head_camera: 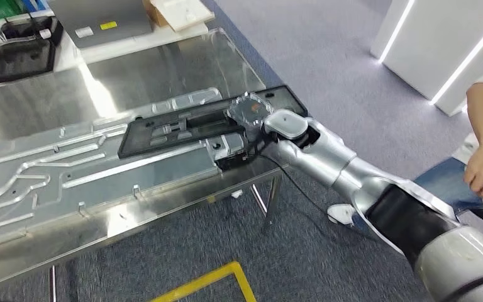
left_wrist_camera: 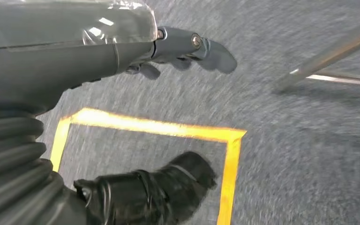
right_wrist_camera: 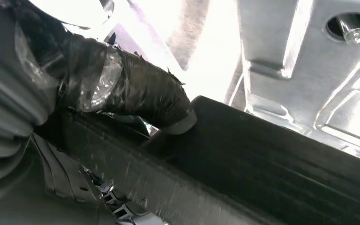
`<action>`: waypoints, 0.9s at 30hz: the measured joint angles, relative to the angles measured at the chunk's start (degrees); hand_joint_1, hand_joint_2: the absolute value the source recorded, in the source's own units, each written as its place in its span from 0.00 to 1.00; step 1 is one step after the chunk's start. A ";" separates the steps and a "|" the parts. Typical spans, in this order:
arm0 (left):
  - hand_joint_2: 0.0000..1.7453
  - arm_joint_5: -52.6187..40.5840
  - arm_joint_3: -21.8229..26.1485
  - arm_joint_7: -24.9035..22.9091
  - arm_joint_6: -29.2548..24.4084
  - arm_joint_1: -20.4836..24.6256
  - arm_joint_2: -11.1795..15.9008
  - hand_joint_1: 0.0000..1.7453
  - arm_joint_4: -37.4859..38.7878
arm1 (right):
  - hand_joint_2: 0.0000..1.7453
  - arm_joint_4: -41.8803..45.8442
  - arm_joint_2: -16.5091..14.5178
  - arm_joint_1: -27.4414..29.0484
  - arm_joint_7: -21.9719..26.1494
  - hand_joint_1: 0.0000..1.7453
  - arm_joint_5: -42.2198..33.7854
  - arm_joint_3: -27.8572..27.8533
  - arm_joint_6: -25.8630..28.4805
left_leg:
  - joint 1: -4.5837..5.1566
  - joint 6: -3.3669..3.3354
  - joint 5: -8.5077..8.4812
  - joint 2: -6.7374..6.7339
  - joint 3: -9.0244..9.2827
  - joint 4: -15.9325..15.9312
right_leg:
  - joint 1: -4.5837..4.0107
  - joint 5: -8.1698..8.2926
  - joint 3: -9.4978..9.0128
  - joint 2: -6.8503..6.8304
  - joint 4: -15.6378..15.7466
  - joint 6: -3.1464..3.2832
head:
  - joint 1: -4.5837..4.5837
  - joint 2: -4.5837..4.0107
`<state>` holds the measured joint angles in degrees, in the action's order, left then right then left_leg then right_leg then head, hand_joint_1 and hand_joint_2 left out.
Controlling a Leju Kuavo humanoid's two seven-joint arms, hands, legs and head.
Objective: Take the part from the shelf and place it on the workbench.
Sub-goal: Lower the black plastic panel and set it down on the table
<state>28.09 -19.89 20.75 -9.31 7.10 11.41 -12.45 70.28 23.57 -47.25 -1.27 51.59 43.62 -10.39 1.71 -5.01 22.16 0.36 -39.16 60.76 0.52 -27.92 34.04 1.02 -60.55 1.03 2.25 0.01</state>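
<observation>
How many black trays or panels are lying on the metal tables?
2. A long black part lies on the near workbench, with the right hand on its end. A black tray sits on the far table; others may be out of frame.

No text, brand or number can be read in any view. A small yellow label (head_camera: pixel 108 26) and a white label (head_camera: pixel 84 31) sit on the grey flat box (head_camera: pixel 100 19) at the far end of the steel workbench (head_camera: pixel 132 75), but both are too small and blurred to make out.
</observation>
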 joint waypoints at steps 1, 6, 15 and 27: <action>1.00 0.17 0.00 -0.01 -0.03 0.01 0.05 0.00 0.00 | 1.00 -0.21 0.10 0.27 -0.08 1.00 -0.11 0.01 -0.04 | 0.25 -0.23 0.09 0.00 0.40 -0.80 | 0.07 0.08 -0.10 0.00 0.40 -0.24 | -0.03 0.00; 1.00 0.92 0.00 0.40 1.32 -0.01 0.08 0.00 -0.01 | 1.00 -1.54 1.05 1.41 -0.25 1.00 -1.65 0.01 -0.60 | -0.57 0.54 -0.66 -0.39 4.14 -6.48 | -0.46 -2.78 2.65 -0.26 -4.77 -1.24 | 0.14 -0.01; 0.25 0.94 0.00 -1.97 -0.02 0.06 -0.29 0.00 0.01 | 0.00 -6.93 1.20 3.39 -0.10 0.00 -3.24 0.00 1.45 | -1.68 3.83 3.99 0.10 3.00 -0.27 | 1.51 2.35 4.38 -0.48 -1.92 -2.95 | 0.21 0.00; 0.00 1.44 0.00 -4.81 -5.30 -0.77 -0.47 0.00 0.01 | 0.00 -6.69 0.32 3.29 -2.26 0.00 -6.31 -0.05 2.22 | -1.68 4.03 7.25 -0.05 -1.79 9.81 | 0.73 2.21 4.12 -0.43 -2.20 -0.57 | 0.16 -0.01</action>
<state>29.53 -19.89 15.94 -14.61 6.33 10.94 -12.44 63.59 23.89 -43.96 -3.54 45.28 43.57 -8.17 0.02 -0.97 29.42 0.31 -40.96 70.57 1.24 -25.71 38.16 0.59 -62.74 0.46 2.41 0.00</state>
